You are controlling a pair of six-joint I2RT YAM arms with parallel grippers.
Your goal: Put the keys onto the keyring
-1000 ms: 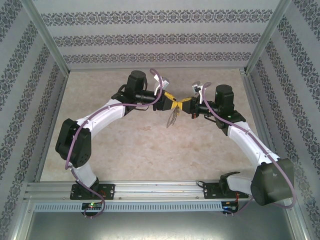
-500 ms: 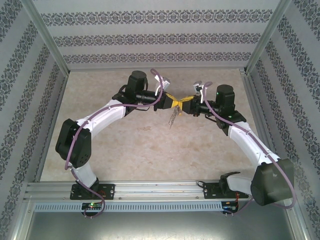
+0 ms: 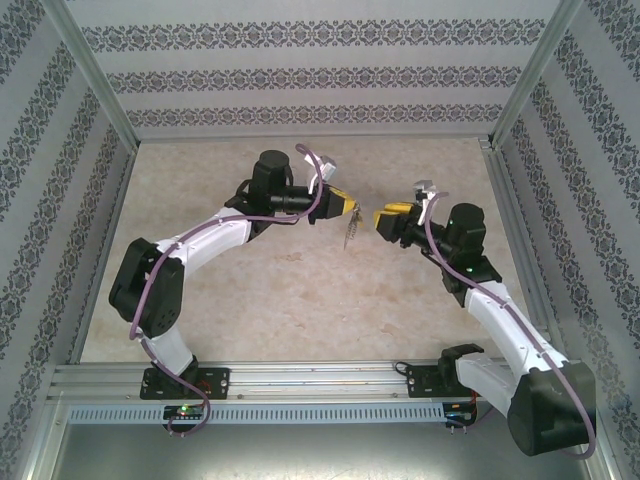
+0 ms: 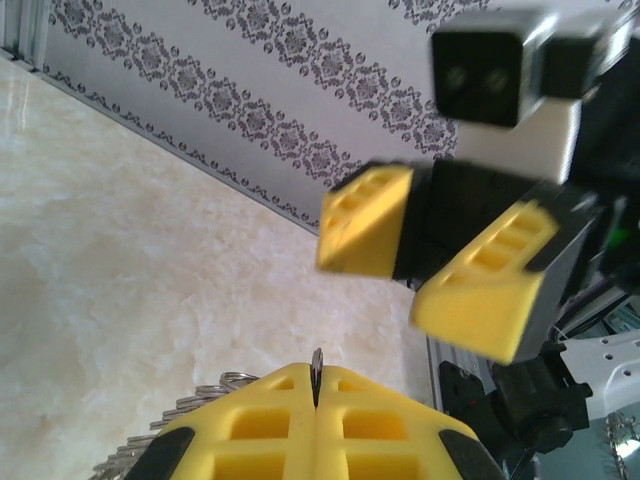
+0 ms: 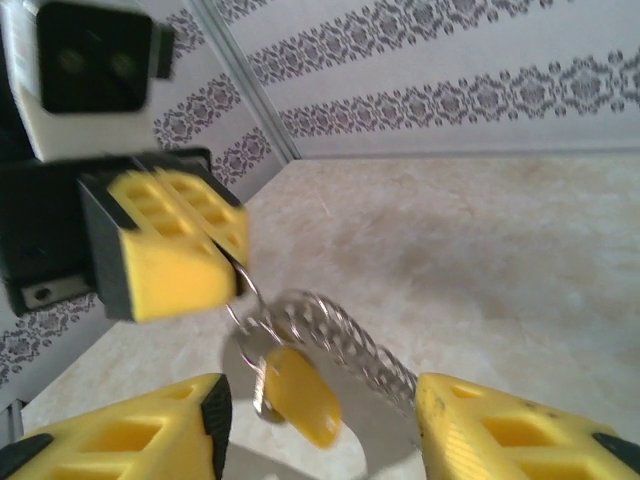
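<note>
While the left gripper (image 3: 350, 208) was clamped shut on the keyring (image 5: 247, 292), holding it up off the table (image 3: 300, 290), its chain (image 5: 350, 340) and the yellow-headed key (image 5: 300, 397) just dangled underneath. The right gripper (image 3: 380, 218) sat nearby, jaws apart, holding nothing.

The keyring (image 5: 248, 335), a thin grey metal loop, was pinched at its top between the closed fingers of the left pincer (image 3: 352, 208) and hung freely beneath them. In the right wrist view its chain of small silvery rings (image 5: 350, 345) trailed from the loop toward 4 o'clock. The key (image 5: 300, 398), tiny with a yellow-orange head, dangled tilted from the loop's lower end, at 5 o'clock from the pinch, its metal end too blurred to make out. From above, the bundle hung as a slim silvery strand at 6 o'clock of the pincer tip.
</note>
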